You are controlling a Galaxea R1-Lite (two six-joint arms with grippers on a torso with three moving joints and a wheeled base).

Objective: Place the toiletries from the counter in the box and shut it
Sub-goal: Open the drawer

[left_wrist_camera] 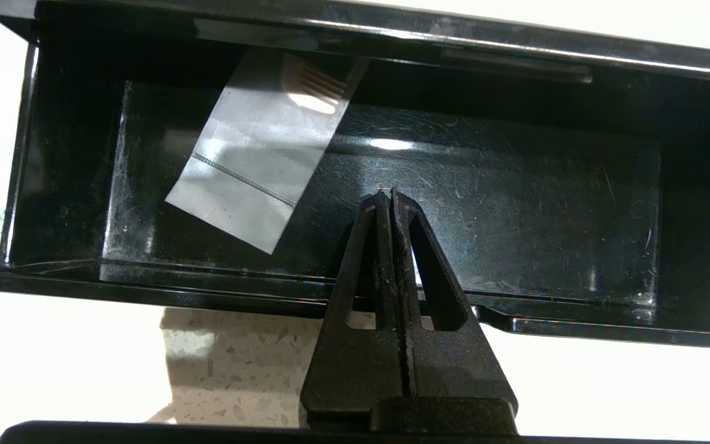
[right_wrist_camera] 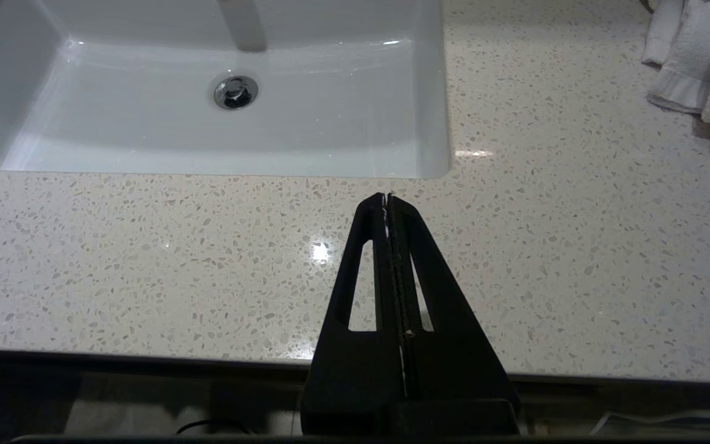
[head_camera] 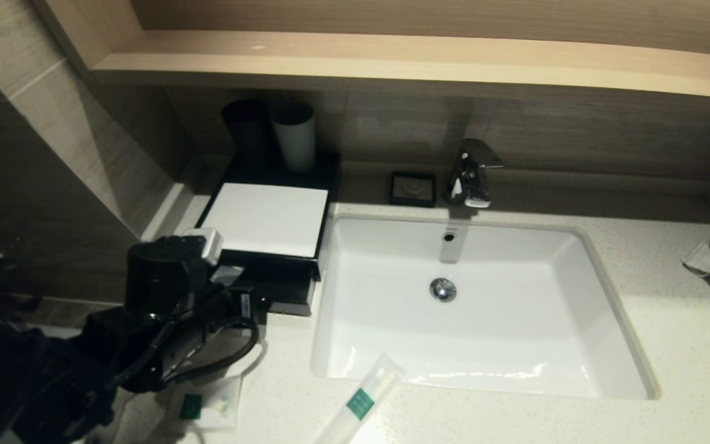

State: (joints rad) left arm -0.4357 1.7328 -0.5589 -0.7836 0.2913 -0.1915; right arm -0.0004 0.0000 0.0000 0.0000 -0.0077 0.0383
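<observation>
Black drawer box (left_wrist_camera: 515, 203) pulled open, one comb sachet (left_wrist_camera: 256, 160) inside, beside left gripper (left_wrist_camera: 389, 196) tips, fingers together, empty. Packing step half done (judged): tube (head_camera: 364, 401) and sachet (head_camera: 204, 404) outstanding on counter (right_wrist_camera: 145, 246). Next: retract, reopen, fetch. Right gripper (right_wrist_camera: 387, 197) parked, fingers together.

**Left wrist view: closed gripper above the open black box**

The left gripper (left_wrist_camera: 389, 196) hangs over the black box (left_wrist_camera: 515, 203), fingers (left_wrist_camera: 367, 271) pressed together with nothing between them. Inside the box, toward one end, a clear packet (left_wrist_camera: 256, 166) lies tilted against the far wall, a comb (left_wrist_camera: 312, 77) showing through it. Speckled counter (left_wrist_camera: 238, 357) lies just beside the box's near rim.
</observation>
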